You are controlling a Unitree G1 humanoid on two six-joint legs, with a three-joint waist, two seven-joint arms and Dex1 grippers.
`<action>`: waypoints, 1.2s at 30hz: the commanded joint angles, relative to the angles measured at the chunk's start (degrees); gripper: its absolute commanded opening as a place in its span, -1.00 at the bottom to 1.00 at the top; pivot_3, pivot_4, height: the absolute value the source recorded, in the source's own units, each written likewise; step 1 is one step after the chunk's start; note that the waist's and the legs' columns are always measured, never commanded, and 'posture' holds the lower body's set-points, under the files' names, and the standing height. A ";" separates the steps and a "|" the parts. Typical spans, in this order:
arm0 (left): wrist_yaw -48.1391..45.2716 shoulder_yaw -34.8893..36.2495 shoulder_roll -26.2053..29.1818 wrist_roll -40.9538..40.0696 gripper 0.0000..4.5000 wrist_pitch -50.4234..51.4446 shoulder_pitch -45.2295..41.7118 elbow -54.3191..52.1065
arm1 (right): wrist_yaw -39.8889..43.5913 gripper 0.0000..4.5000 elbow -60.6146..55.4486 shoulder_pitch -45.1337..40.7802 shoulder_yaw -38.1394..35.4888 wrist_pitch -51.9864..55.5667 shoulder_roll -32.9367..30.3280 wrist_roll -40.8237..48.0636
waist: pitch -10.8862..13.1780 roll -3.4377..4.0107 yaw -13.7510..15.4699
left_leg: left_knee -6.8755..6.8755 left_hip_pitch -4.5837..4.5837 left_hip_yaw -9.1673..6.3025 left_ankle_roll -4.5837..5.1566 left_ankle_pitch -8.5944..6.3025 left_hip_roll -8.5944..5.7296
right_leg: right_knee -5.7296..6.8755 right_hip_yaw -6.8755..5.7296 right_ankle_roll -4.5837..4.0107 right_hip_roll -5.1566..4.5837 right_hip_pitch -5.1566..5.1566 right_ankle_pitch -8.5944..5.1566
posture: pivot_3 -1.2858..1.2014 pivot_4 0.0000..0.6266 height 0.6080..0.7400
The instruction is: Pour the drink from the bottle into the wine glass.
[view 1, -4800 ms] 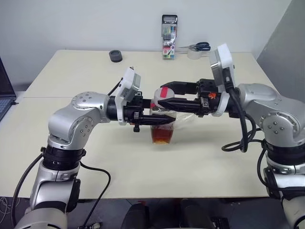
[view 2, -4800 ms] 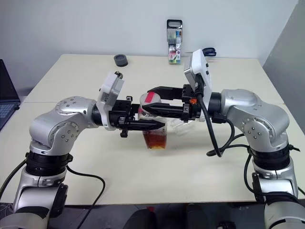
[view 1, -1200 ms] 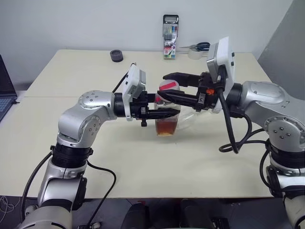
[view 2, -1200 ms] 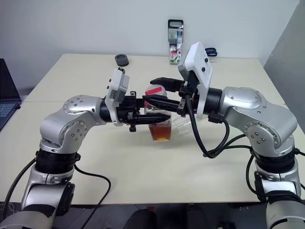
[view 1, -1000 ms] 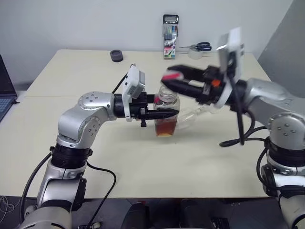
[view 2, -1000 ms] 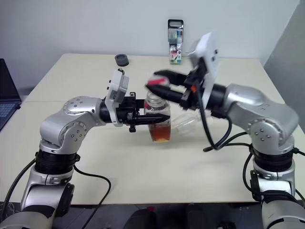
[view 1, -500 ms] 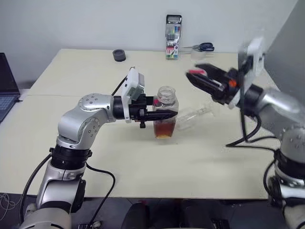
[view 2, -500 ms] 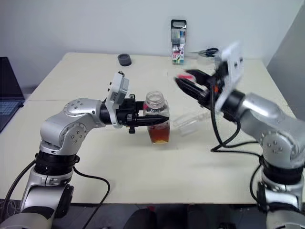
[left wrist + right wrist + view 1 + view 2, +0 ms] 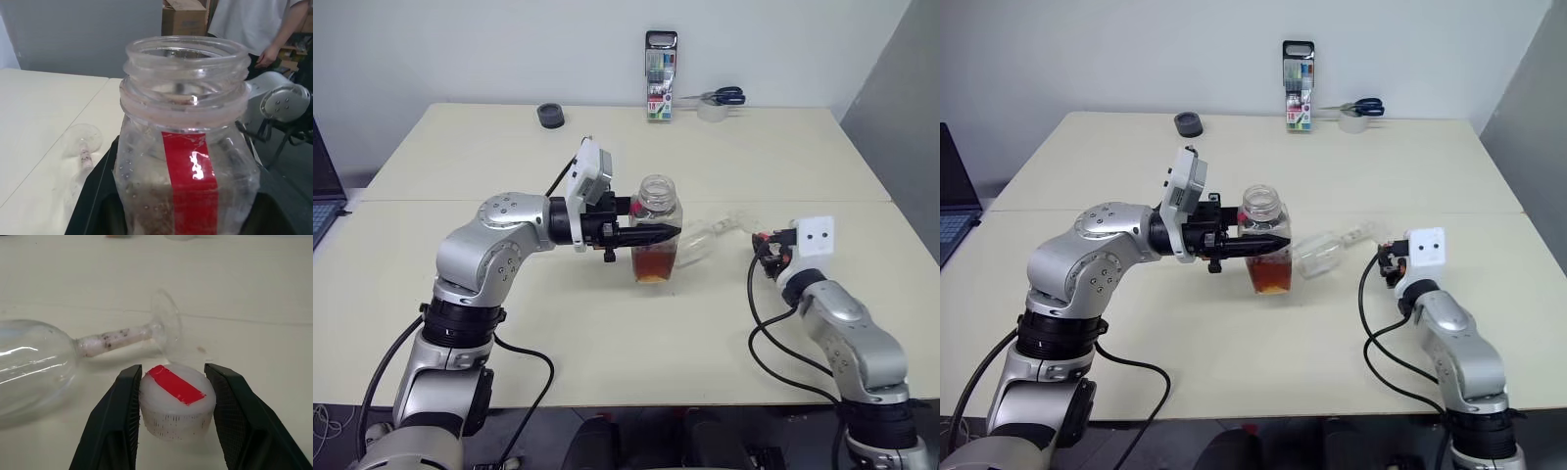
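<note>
Held upright above mid-surface (image 9: 509,323), uncapped squarish clear plastic bottle (image 9: 656,235) holding reddish-brown drink (image 9: 652,264), left claw (image 9: 651,235) clamped around it. Clear stemmed wine glass (image 9: 58,357) lies on its side just beyond. Right claw (image 9: 177,423), low near glass foot, grips white cap with red strip (image 9: 177,400).

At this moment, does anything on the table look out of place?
Yes. The wine glass lies on its side on the table beside the uncapped bottle, so nothing can be poured into it yet. The right end effector grips the cap.
</note>
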 commanded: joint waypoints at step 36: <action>12.16 3.37 -1.41 8.11 -0.19 -7.17 -2.53 3.93 | 23.36 0.98 -28.97 -7.86 -8.39 16.37 -13.84 36.54 | 0.00 0.01 -0.10 | 0.06 0.06 -0.14 0.22 -0.12 0.00 | 0.02 -0.08 -0.01 0.02 0.10 0.01 | 0.03 -0.52 1.00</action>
